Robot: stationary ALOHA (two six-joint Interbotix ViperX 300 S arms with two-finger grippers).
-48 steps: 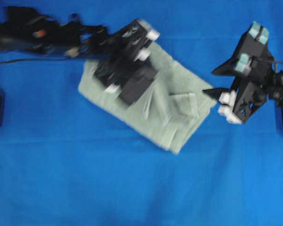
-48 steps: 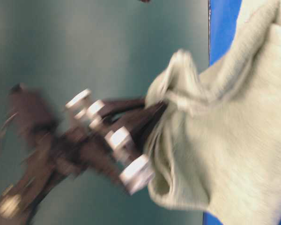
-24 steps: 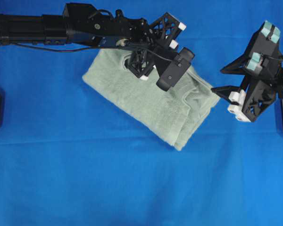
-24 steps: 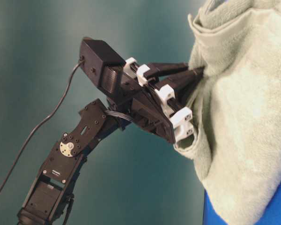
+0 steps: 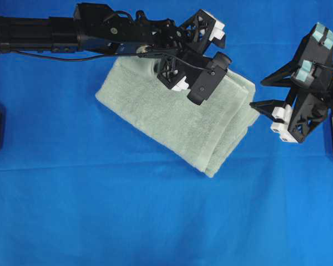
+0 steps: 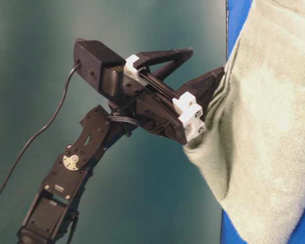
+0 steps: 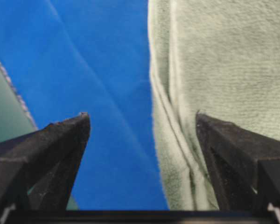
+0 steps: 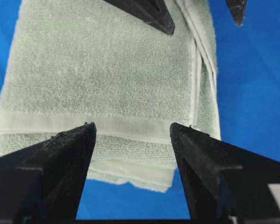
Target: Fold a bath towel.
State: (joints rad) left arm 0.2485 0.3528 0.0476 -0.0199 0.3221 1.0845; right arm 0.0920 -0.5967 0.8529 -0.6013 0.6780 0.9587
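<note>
Item: pale sage-green terry bath towel (image 5: pixel 177 119), folded, lying askew on the blue-covered bench (image 5: pixel 155 221). Left pincer (image 7: pixel 142 119) released over its far edge (hem between the jaws); right pincer (image 8: pixel 133 128) spread, grasping nothing.

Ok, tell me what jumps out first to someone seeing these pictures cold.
The pale green bath towel, folded into a thick slanted block, stands out against the bright blue cloth at the centre of the overhead view. The left gripper reaches in from the upper left over the towel's far edge, its fingers spread, holding nothing. The right gripper hangs open just off the towel's right end.
</note>
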